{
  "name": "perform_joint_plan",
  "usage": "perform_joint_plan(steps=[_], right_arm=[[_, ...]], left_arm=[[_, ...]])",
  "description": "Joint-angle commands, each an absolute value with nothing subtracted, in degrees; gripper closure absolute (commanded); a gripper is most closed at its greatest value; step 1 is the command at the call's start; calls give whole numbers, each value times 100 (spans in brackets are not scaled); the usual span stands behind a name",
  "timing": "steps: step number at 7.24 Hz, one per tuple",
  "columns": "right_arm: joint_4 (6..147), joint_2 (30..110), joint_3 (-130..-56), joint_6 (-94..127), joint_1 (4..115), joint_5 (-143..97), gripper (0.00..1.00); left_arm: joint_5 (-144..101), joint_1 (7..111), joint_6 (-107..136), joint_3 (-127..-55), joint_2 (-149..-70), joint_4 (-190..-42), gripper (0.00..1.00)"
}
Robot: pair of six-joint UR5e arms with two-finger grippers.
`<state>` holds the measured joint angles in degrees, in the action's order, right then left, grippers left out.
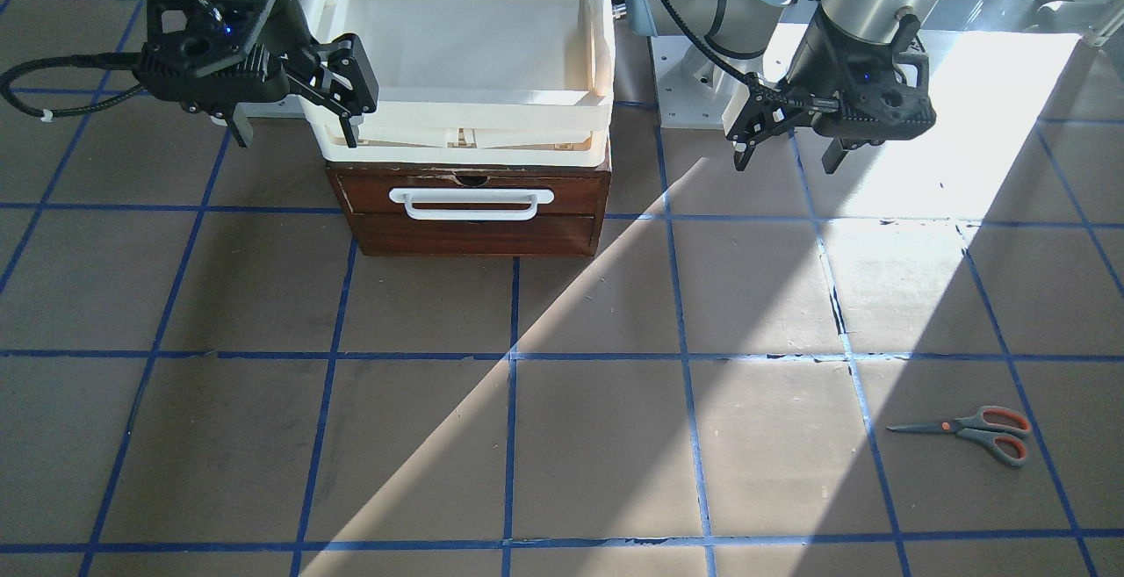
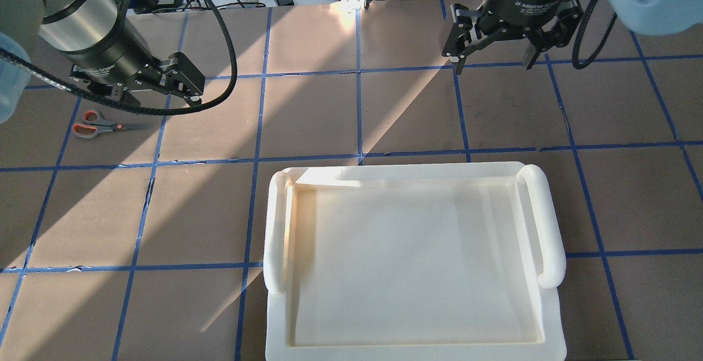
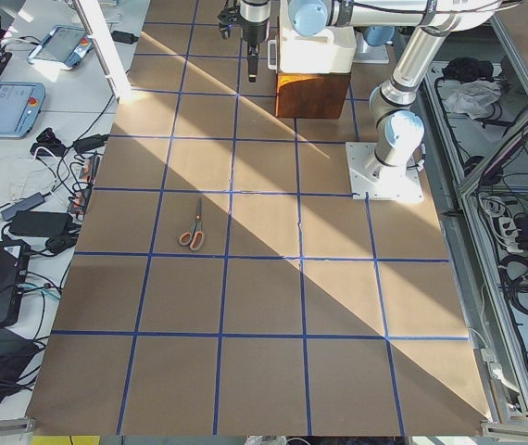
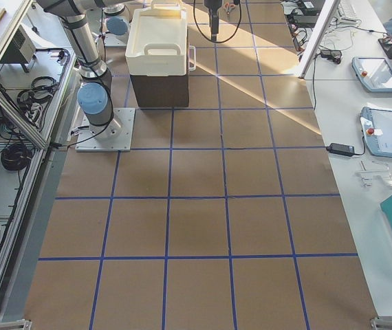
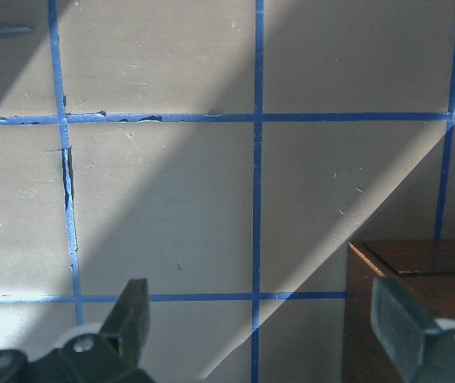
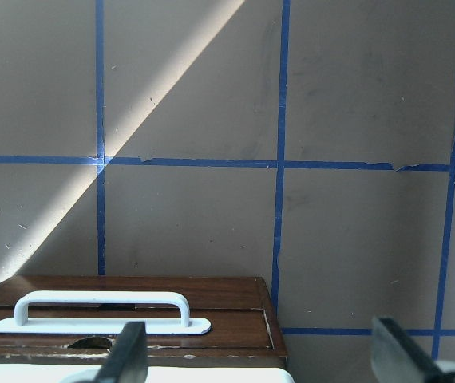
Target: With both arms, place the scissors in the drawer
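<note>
While scissors [image 1: 975,432] lie far from closed drawer [image 1: 580,195], left claw [image 1: 788,155], right claw [image 2: 491,60] spread

A cream plastic tray [image 2: 412,166] with tube handles sits raised above the brown table [image 1: 597,445], gridded in blue tape [image 1: 510,436], sunlight crossing.

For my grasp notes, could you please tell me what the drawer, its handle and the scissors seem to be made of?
The drawer: apparently wood, dark red-brown, slightly glossy, edges chipped pale. The handle: smooth white, probably plastic. The scissors: slim metal-looking blades; grey-and-orange grips, likely plastic.
</note>
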<state>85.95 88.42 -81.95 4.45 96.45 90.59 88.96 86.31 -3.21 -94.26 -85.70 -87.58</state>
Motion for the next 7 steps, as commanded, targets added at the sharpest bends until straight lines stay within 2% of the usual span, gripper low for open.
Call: perform_joint_plan(steps=[1, 5, 7], right_arm=[[8596, 8859, -8183, 439, 9642, 9035, 0], [8631, 8781, -8288, 439, 9650, 9044, 0], [9436, 8107, -8332, -634, 9938, 8965, 0]], left_arm=[[8912, 8631, -351, -9448, -8569, -8763, 0], [8886, 8526, -474, -9440, -8604, -8710, 0], [8912, 8316, -1306, -9370, -8613, -8745, 0]])
